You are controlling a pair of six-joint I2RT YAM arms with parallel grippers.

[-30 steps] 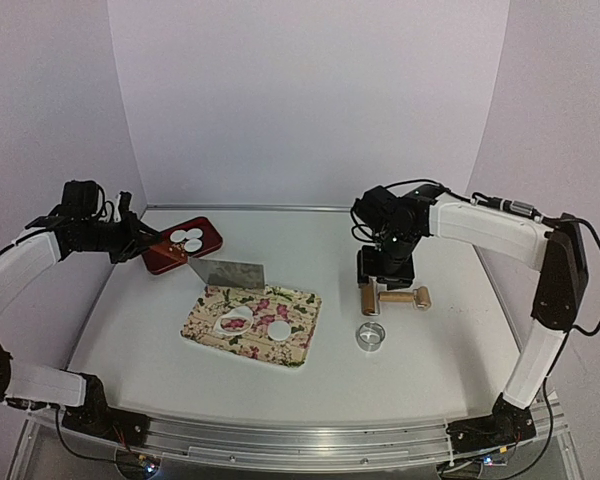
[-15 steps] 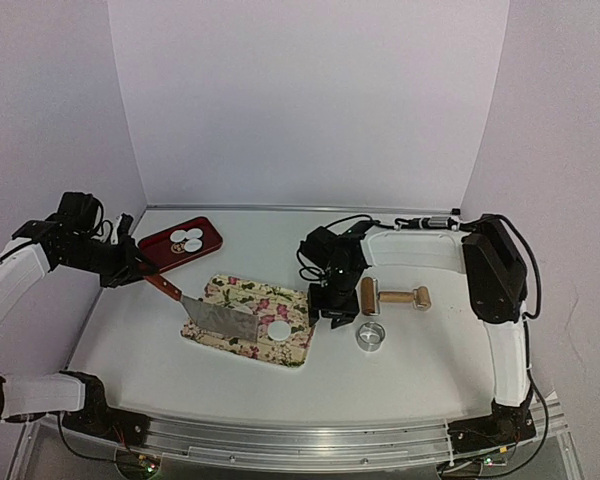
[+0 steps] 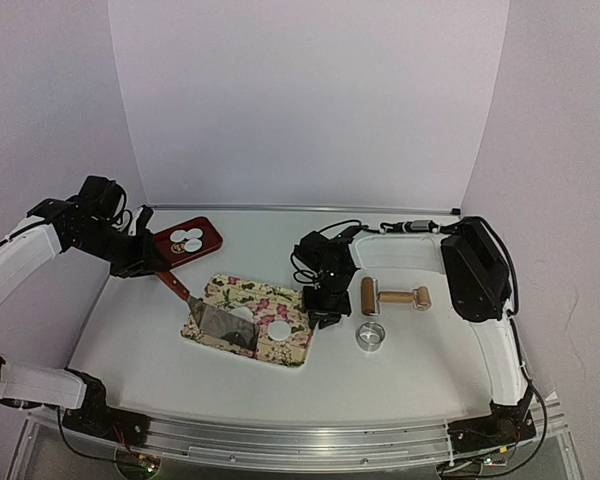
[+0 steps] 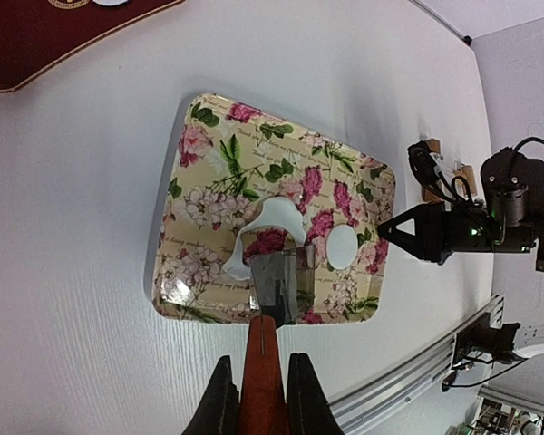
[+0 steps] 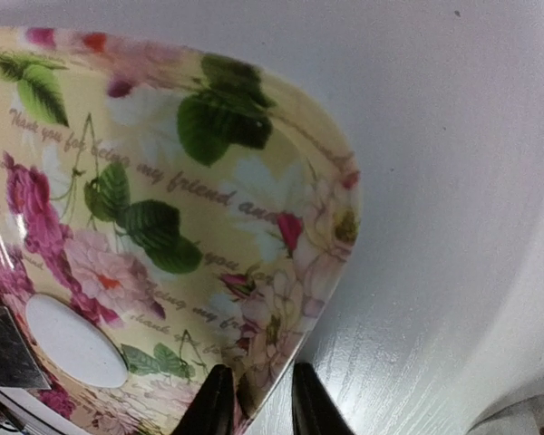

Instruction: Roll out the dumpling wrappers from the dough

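- Since the previous moment the scraper [image 3: 225, 322] has only shifted and tilted slightly over the left half of the floral tray [image 3: 290, 348]. The left arm has drawn back, and the right arm has barely shifted.
- A metal ring [image 3: 370, 335] lies on the table just off the tray's front-right corner, apart from it.
- The dough [image 4: 270, 216] lies on the tray's left half as a thin, ragged white sheet. It has a round hole through which the flower print shows.
- The scraper's steel blade rests tilted on the near edge of that sheet.
- One round dumpling wrapper [image 4: 342, 246] lies flat on the tray's right half, near the dough but not touching it.
- The right gripper [image 5: 254, 399] sits at the tray's right rim, its fingers narrow, one on each side of the lip and pinching it.
- A rolling pin [image 3: 395, 296] lies to the right of the tray, past that gripper and apart from it.
- The left gripper [image 4: 261, 399] is clamped on the scraper's red handle, off the tray's back-left corner.
- A red tray [image 3: 208, 235] stands behind that same corner and carries a few more dumpling wrappers [image 3: 187, 238].
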